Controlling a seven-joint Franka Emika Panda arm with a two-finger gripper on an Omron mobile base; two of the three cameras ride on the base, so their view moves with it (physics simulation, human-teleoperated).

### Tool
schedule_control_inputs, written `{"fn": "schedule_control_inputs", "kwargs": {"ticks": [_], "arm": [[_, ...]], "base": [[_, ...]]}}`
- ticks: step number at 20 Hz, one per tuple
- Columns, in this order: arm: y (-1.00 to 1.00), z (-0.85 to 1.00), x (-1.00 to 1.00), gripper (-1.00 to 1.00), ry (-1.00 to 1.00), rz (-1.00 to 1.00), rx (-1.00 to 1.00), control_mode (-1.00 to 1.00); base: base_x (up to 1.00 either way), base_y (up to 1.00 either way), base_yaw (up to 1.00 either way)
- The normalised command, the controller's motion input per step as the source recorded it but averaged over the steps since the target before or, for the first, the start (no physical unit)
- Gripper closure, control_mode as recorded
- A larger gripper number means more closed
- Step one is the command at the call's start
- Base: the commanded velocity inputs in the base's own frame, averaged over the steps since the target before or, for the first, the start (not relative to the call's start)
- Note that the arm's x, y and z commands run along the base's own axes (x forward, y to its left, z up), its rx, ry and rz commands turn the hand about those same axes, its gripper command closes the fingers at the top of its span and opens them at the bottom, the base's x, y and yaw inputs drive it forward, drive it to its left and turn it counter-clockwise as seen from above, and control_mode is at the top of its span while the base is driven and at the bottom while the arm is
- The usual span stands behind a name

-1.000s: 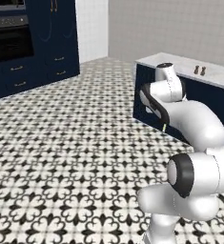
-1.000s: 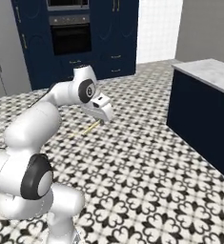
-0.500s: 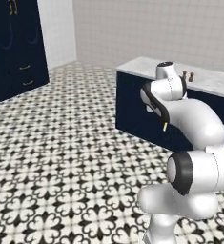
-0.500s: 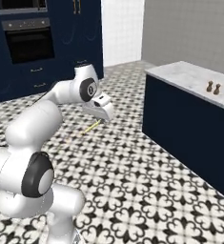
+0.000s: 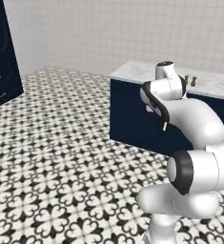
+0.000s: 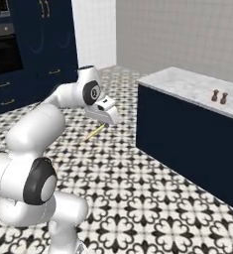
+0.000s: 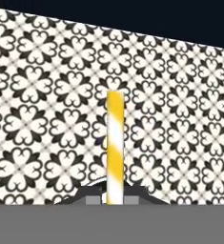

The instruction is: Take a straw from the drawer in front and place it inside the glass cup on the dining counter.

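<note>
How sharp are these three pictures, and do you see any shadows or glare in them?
Left base view: soft, slightly blurred render, the floor tiles smear with distance, the dining counter has no glare. Right base view: the same softness, and no clear shadow under the straw. Hand view: sharpest, the straw's yellow and white stripes are crisp against the floor, with flat, even light.

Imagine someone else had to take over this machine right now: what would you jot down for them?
Gripper: jaws shut on the straw, a yellow-and-white striped stick pointing out over the patterned floor.
Dining counter: ahead, marble top on a navy base. Two small dark shakers stand on it. I cannot make out the glass cup from here.
Done: the straw is picked up and in hand, carried low beside the arm.
Left: get to the counter, find the cup, lower the straw into it, let go.
</note>
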Motion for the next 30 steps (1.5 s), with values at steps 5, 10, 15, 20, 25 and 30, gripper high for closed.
{"fn": "schedule_control_inputs", "kwargs": {"ticks": [5,10,15,20,25,30], "arm": [[0.00,0.00,0.00,1.00,0.00,0.00,0.00,1.00],[0.00,0.00,0.00,1.00,0.00,0.00,0.00,1.00],[0.00,0.00,0.00,1.00,0.00,0.00,0.00,1.00],[0.00,0.00,0.00,1.00,0.00,0.00,0.00,1.00],[0.00,0.00,0.00,1.00,0.00,0.00,0.00,1.00],[0.00,0.00,0.00,1.00,0.00,0.00,0.00,1.00]], "base": [[1.00,0.81,-0.36],[1.00,0.81,-0.35],[1.00,0.75,-0.34],[1.00,0.80,-0.34],[0.97,0.94,-0.32],[0.86,0.94,-0.30]]}}
